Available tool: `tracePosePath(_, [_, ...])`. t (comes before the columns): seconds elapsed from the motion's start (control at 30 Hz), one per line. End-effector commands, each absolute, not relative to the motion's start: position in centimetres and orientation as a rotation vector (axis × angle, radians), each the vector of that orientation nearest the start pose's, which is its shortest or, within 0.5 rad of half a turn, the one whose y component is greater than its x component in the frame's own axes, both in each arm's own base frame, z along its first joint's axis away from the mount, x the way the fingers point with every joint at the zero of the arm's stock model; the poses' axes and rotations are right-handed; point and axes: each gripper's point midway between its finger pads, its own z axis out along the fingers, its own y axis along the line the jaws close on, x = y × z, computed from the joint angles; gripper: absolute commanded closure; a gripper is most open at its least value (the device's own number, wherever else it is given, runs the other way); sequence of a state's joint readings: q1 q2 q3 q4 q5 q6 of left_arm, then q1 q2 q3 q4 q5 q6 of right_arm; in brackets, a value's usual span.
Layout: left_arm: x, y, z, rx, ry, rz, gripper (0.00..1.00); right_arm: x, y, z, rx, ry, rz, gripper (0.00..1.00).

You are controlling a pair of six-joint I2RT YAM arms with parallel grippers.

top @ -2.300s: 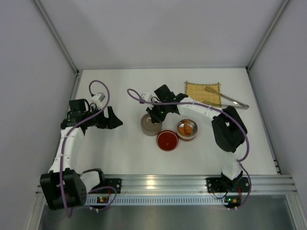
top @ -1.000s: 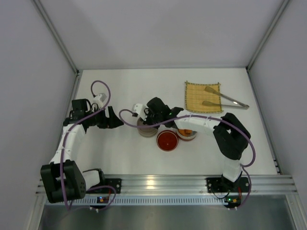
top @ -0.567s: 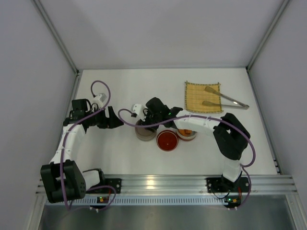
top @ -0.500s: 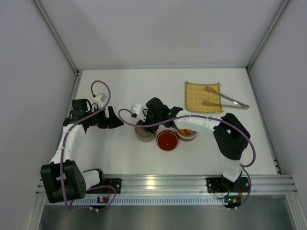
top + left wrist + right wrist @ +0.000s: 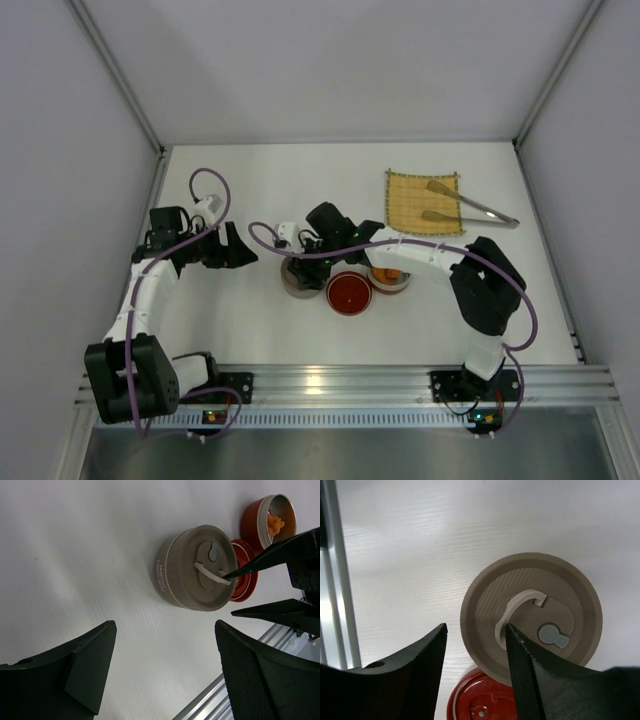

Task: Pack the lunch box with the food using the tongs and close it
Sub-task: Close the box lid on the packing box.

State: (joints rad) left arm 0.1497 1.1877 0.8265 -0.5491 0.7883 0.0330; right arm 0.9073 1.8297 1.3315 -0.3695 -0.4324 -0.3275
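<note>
The beige round lunch box [image 5: 299, 279] stands with its lid on, its curved handle [image 5: 512, 611] facing up. My right gripper [image 5: 476, 627] hangs open just over it, one finger across the lid beside the handle, nothing held; it also shows as the right gripper [image 5: 228, 593] in the left wrist view. A red container [image 5: 392, 278] holds orange-brown food [image 5: 273, 524]. The silver tongs [image 5: 472, 209] lie on the yellow mat [image 5: 412, 198] at the far right. My left gripper [image 5: 165, 625] is open and empty, left of the box [image 5: 197, 569].
A red lid [image 5: 349, 293] lies flat between the beige box and the red container, touching the box's right side. The aluminium rail [image 5: 330, 380] runs along the near edge. White walls close in the left, right and far sides.
My right gripper has opened and let go of the lid handle. The beige box has shifted slightly toward the near edge. The left arm has not moved.
</note>
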Motion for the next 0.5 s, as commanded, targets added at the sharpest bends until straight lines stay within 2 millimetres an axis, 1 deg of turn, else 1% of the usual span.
tracePosePath(0.0, [28.3,-8.3,15.7,0.237,2.250,-0.854,0.15,21.5,40.9,14.7,-1.603,1.765,0.954,0.51])
tracePosePath(0.1, [28.3,-8.3,15.7,0.239,2.251,-0.856,0.15,20.6,41.0,14.9,-1.625,1.752,1.031,0.51])
tracePosePath(0.23, [28.2,-8.3,15.6,0.245,2.251,-0.856,0.15,20.6,41.0,15.0,-1.611,1.767,1.077,0.55])
tracePosePath(0.27, [28.2,-8.3,15.6,0.246,2.251,-0.856,0.16,20.7,41.0,15.0,-1.602,1.774,1.085,0.62])
tracePosePath(0.3, [28.2,-8.3,15.6,0.248,2.251,-0.859,0.16,21.2,40.9,15.2,-1.580,1.779,1.089,0.68])
tracePosePath(0.33, [28.1,-8.6,15.8,0.260,2.243,-0.877,0.21,21.5,40.8,15.3,-1.550,1.806,1.103,0.73])
tracePosePath(0.37, [28.0,-8.7,15.8,0.273,2.238,-0.890,0.24,22.3,40.4,15.5,-1.515,1.818,1.107,0.79])
tracePosePath(0.4, [27.9,-8.8,15.8,0.283,2.234,-0.902,0.27,22.6,40.4,16.1,-1.492,1.805,1.137,0.82])
tracePosePath(0.43, [27.8,-9.0,15.8,0.292,2.232,-0.915,0.31,23.1,40.2,16.4,-1.442,1.834,1.164,0.85])
tracePosePath(0.47, [27.6,-9.3,16.0,0.311,2.221,-0.938,0.40,23.5,39.7,16.8,-1.403,1.842,1.177,0.89])
